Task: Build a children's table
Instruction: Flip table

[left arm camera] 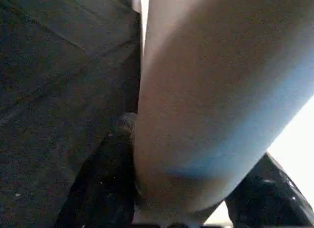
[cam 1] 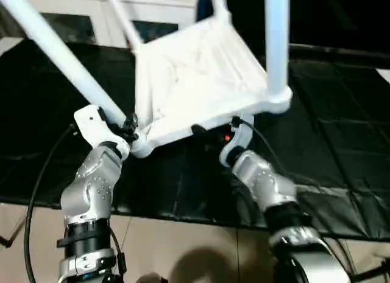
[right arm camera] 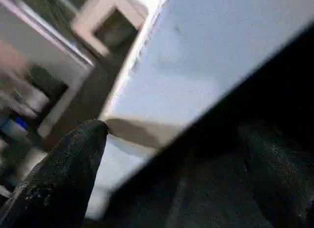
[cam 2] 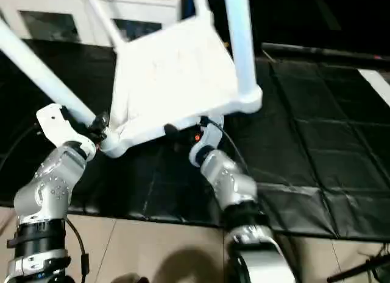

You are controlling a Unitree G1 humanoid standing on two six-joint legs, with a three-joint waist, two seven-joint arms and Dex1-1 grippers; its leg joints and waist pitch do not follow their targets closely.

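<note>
All four legs of the children's table [cam 1: 201,82] run out past the top edge of the head views, so their free ends cannot be checked. The right gripper [cam 1: 214,134] sits tucked under the near rim of the tabletop, its fingertips in view (contact with the rim cannot be confirmed). In the left wrist view a leg [left arm camera: 221,90] is cut off by the edges. The cabinet [right arm camera: 44,66] in the right wrist view is blurred, contents unreadable.

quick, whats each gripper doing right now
left gripper: closed on a leg of the children's table, down by the corner.
right gripper: open wide, its fingers either side of the table's front edge, not clamped.
</note>
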